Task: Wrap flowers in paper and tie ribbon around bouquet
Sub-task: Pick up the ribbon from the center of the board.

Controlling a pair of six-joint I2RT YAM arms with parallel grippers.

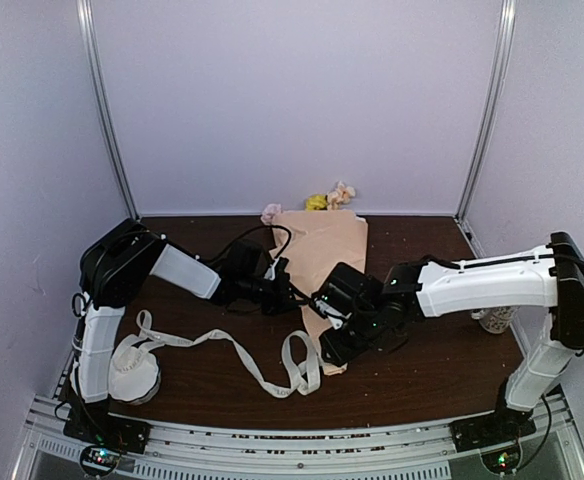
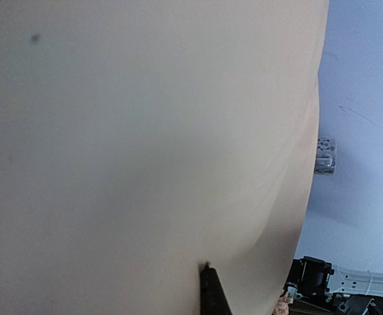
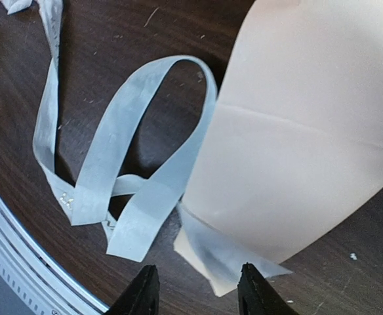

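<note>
The bouquet (image 1: 324, 250) is lying on the table (image 1: 442, 350), with its blossoms (image 1: 317, 201) pointing toward the back wall and its tail toward the arms. The left claw (image 1: 284, 292) is clamping fully closed on the paper (image 2: 145, 144) at the cone's left edge. The right claw (image 3: 198, 292) is hovering over the tail with its jaws standing apart, gripping nothing. The ribbon (image 3: 113, 151) is lying looped just beside the tail, with one strand crossing it. Its other end is reaching the ribbon roll.
</note>
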